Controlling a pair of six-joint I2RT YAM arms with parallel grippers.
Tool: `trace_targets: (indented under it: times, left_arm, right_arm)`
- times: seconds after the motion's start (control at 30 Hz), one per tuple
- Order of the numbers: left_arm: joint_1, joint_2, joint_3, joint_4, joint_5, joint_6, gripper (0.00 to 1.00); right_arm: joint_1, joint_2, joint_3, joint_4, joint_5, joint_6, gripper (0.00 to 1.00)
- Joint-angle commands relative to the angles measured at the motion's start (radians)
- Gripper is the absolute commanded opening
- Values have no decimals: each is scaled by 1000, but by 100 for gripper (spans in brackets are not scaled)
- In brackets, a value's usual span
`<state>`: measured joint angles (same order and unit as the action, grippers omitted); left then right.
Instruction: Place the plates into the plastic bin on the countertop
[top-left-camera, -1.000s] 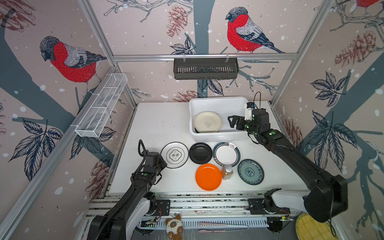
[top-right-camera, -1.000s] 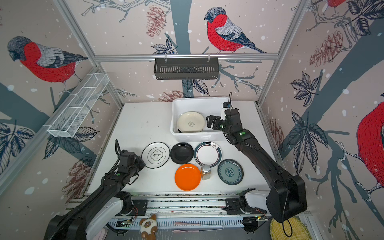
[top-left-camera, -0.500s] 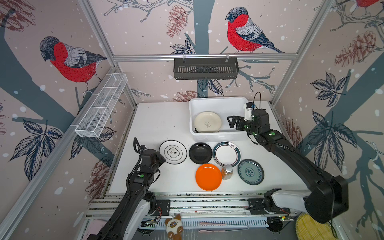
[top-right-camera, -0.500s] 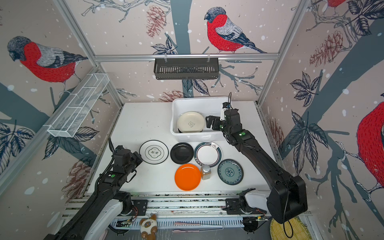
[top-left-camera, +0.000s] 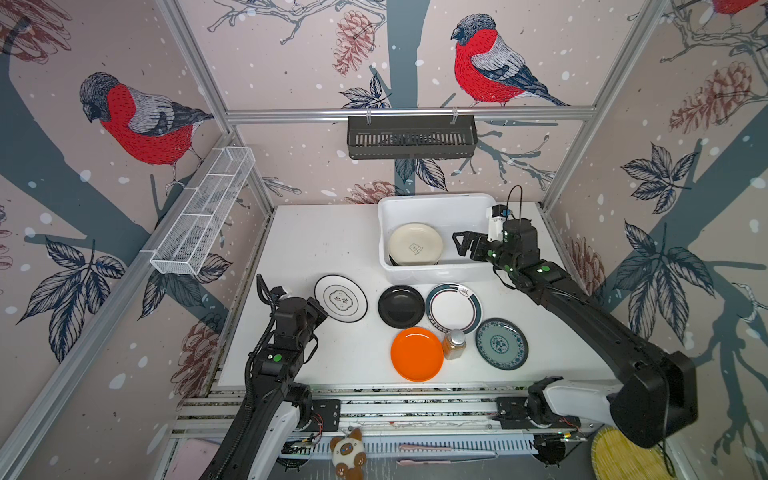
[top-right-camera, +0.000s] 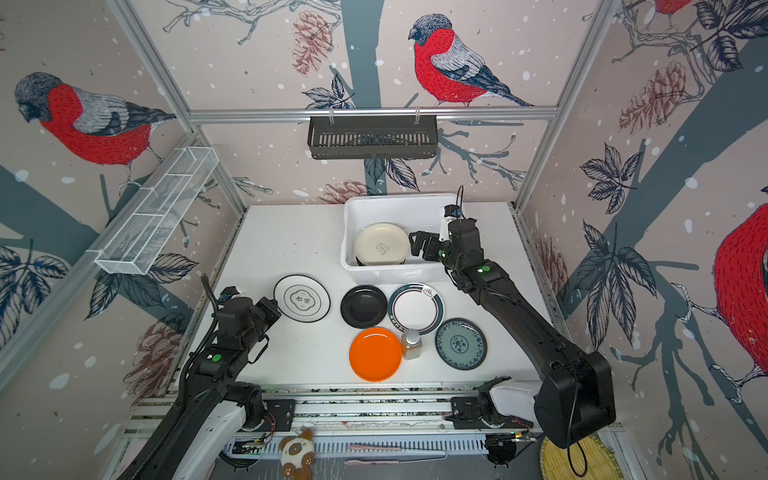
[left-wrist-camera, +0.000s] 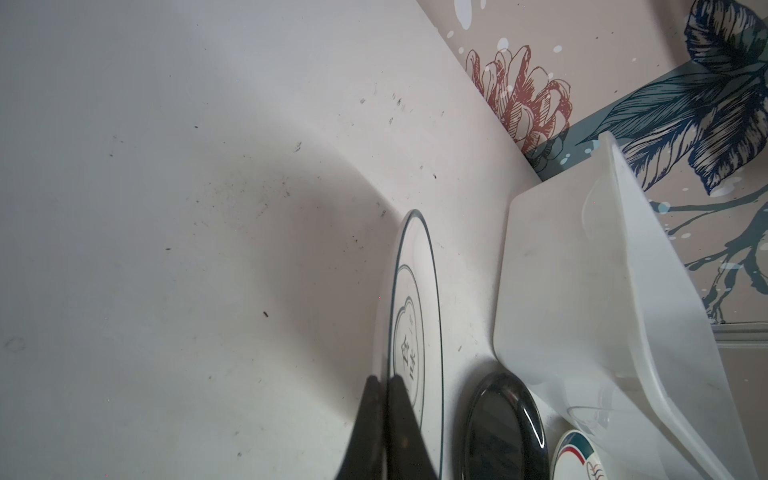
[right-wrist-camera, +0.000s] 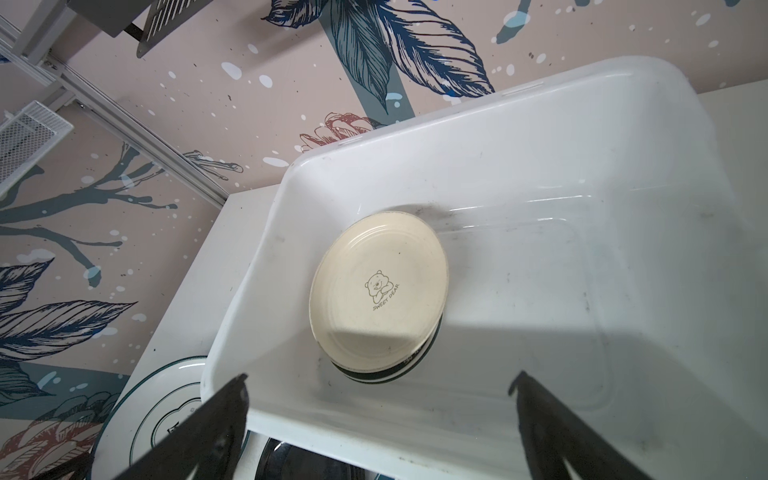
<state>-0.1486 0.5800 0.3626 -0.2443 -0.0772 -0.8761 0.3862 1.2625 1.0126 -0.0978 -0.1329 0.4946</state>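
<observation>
The plastic bin stands at the back of the countertop. Inside it a cream plate lies on a dark-rimmed plate. In front of the bin are a raised white plate with a black-ringed emblem, a black plate, a teal-rimmed white plate, an orange plate and a blue-green patterned plate. My left gripper is shut and holds the emblem plate up by its near left rim. My right gripper hangs open over the bin's right half.
A small amber bottle stands between the orange and patterned plates, touching the teal-rimmed one. A black slotted rack hangs on the back wall. A white wire basket is mounted on the left wall. Aluminium rails run along the front edge.
The left arm has risen with the emblem plate, and that plate has been lifted off the countertop. The right arm has stayed still and open.
</observation>
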Motion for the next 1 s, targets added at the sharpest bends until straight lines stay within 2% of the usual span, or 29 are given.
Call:
trace_targets:
  times: [0.0, 0.5, 0.7, 0.97]
  left_arm:
    - [1, 11, 31, 64, 21, -15, 0]
    - [1, 30, 152, 120, 23, -2, 0]
    - [1, 26, 237, 92, -26, 47, 0]
    - [1, 3, 260, 60, -12, 60, 0]
  right_arm:
    - [4, -5, -6, 39, -10, 12, 100]
    - [20, 10, -3, 64, -61, 34, 100]
    - [25, 15, -2, 77, -82, 41, 100]
    - [33, 49, 7, 78, -178, 41, 100]
